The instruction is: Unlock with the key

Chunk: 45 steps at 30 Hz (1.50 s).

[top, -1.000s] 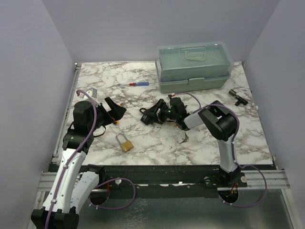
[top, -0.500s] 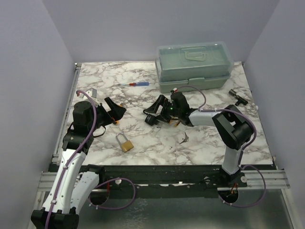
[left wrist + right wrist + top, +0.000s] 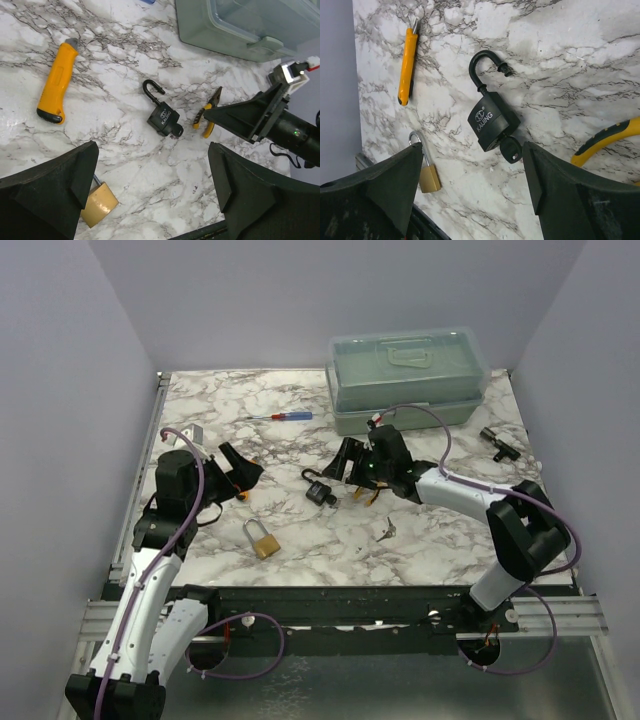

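Observation:
A black padlock (image 3: pixel 318 489) lies mid-table with its shackle swung open and a black-headed key (image 3: pixel 511 149) in its keyhole; it also shows in the left wrist view (image 3: pixel 163 120) and the right wrist view (image 3: pixel 492 122). The silver-grey key bunch (image 3: pixel 385 531) lies loose on the marble, right of and nearer than the padlock. A brass padlock (image 3: pixel 262 540) lies shut at the front left. My right gripper (image 3: pixel 347 464) is open and empty just right of the black padlock, above the yellow-handled pliers. My left gripper (image 3: pixel 243 468) is open and empty at the left (image 3: pixel 155 195).
Yellow-handled pliers (image 3: pixel 368 492) lie under the right gripper. A yellow utility knife (image 3: pixel 56 85) lies by the left gripper. A green toolbox (image 3: pixel 408 380) stands at the back right, a red-and-blue screwdriver (image 3: pixel 290 416) at the back, a small black part (image 3: pixel 497 442) at the far right.
My right gripper has drawn back to the right, away from the black padlock, which now lies uncovered on the table. The left arm has not moved.

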Each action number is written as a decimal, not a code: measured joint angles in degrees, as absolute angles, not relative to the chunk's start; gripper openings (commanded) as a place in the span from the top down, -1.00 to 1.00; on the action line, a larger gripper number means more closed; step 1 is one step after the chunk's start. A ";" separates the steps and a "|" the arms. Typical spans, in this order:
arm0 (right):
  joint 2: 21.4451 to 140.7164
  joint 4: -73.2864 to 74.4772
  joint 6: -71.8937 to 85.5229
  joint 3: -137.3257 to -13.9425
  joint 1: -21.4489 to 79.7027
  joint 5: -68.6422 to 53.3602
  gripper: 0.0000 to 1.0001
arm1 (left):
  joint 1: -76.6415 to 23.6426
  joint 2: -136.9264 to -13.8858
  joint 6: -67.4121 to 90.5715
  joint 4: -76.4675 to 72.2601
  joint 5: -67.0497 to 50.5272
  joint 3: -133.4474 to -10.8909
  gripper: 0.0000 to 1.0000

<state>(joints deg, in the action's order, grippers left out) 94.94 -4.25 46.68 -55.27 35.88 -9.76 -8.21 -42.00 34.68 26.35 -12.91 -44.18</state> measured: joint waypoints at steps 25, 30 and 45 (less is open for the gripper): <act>68.95 22.41 45.58 -47.11 37.56 12.14 -0.89 | -14.50 -67.92 47.55 37.89 1.48 -44.25 -0.97; 68.18 27.62 48.51 -46.48 37.56 17.72 -0.81 | -18.06 -70.94 48.84 37.74 2.92 -44.25 -0.87; 78.87 30.28 53.06 -41.82 37.56 18.04 -0.34 | -19.64 -69.17 33.30 38.24 1.78 -53.19 -0.82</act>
<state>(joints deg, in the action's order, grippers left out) 78.87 30.28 53.06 -41.82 37.56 18.04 -19.64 -69.17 33.30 38.24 1.78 -53.19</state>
